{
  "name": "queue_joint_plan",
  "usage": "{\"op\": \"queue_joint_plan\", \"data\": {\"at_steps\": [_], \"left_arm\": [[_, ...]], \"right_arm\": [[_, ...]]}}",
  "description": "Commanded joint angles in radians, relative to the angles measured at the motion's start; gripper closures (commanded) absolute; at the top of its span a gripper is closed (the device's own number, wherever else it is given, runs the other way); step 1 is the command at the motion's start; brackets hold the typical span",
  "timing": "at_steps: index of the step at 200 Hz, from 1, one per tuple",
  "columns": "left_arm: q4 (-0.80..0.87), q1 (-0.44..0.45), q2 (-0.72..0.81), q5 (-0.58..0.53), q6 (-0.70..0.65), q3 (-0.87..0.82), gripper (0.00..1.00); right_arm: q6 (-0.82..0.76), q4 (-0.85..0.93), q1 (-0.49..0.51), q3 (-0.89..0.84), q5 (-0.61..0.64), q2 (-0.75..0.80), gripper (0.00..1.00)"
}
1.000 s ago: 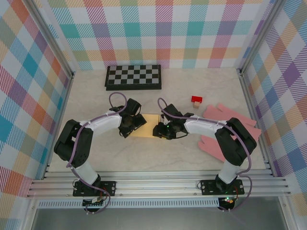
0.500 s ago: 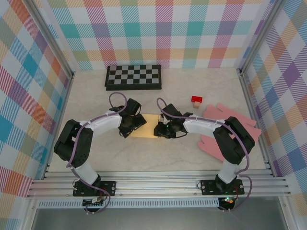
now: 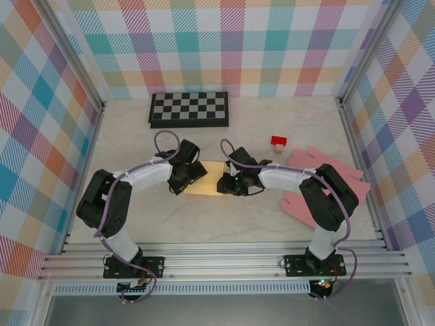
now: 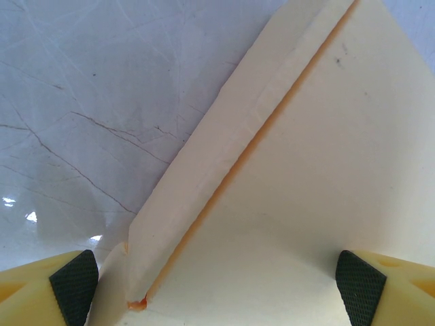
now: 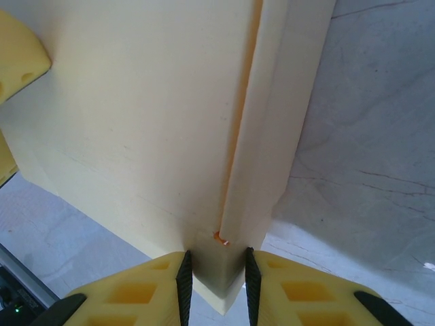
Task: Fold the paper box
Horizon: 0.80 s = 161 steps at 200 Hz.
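1. Over the last second the right gripper [image 5: 216, 275] has narrowed its jaws and edged slightly left along the box [image 3: 206, 178]. The left gripper [image 4: 217, 292] has stayed put.
2. The right gripper is clenched on the box's raised right edge fold, one pad on each side.
3. The left gripper is released, its jaws spread wide astride the box's left edge fold.
4. The box lies mid-table [image 3: 136, 142] between both grippers, nearer the arms than the chessboard [image 3: 189, 109].

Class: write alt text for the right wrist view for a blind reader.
The right tool pinches the folded side flap of a cream paper box at its near end, between yellow fingers. A pale marbled table shows at right.
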State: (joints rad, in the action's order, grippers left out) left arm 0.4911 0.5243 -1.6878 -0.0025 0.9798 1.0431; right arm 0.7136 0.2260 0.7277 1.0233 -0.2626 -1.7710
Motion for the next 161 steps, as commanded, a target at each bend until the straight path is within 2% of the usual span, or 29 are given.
{"op": "queue_joint_plan", "data": {"at_steps": [1,42,90,137,161], "left_arm": [[0.038,0.009,-0.033,-0.031,-0.001,-0.018,0.08],[0.042,0.009,-0.038,-0.033,-0.002,-0.017,0.07],[0.047,0.009,-0.039,-0.033,-0.003,-0.012,0.08],[0.053,0.009,-0.039,-0.034,-0.006,-0.009,0.07],[0.055,0.009,-0.04,-0.034,-0.007,-0.006,0.08]], "right_arm": [[-0.057,0.003,0.004,0.034,0.034,-0.013,0.71],[-0.106,-0.031,0.004,0.009,0.044,-0.031,0.72],[-0.05,-0.016,0.005,0.027,-0.024,-0.012,0.69],[-0.094,-0.041,0.004,0.052,-0.071,-0.019,0.68],[-0.109,-0.02,0.004,0.061,-0.036,-0.013,0.67]]}}
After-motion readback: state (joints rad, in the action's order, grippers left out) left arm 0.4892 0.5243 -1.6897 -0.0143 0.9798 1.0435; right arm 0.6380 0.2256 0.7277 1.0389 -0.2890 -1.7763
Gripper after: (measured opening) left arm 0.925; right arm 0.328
